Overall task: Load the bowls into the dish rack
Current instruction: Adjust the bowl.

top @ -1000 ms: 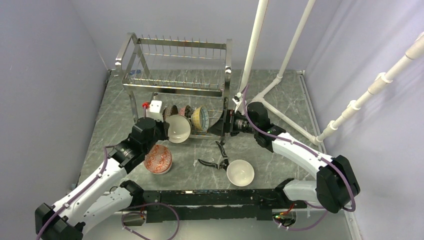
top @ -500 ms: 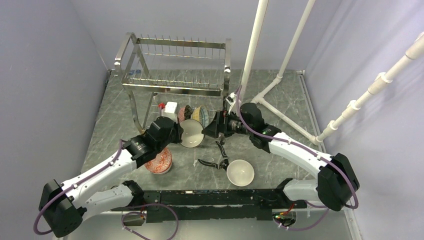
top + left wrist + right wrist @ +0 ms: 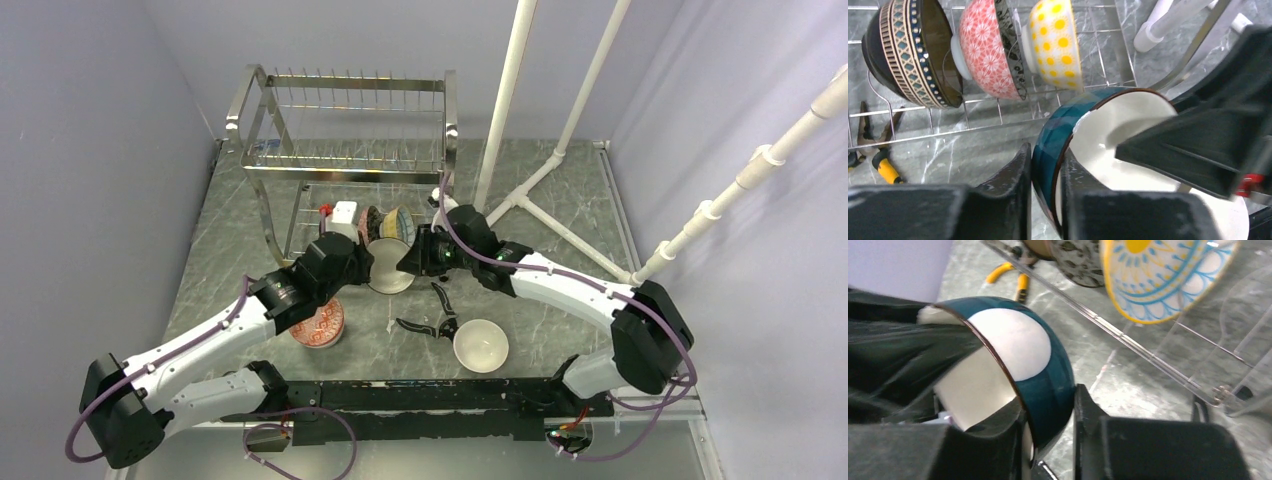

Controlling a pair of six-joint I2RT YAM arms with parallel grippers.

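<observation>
Bowl [image 3: 1052, 134], teal, rim gripped by left gripper [image 3: 1046, 164] and right gripper [image 3: 1049, 407]

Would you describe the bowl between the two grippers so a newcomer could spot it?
Start at the steel dish rack at the back. Just before its lower tier, the left gripper and right gripper pinch one bowl: teal outside, plain white inside, unlike the patterned bowls racked behind it.

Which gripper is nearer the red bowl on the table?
Left. The left gripper holds the teal bowl just behind the red bowl; the right gripper grips the teal bowl's opposite rim, farther right.
</observation>
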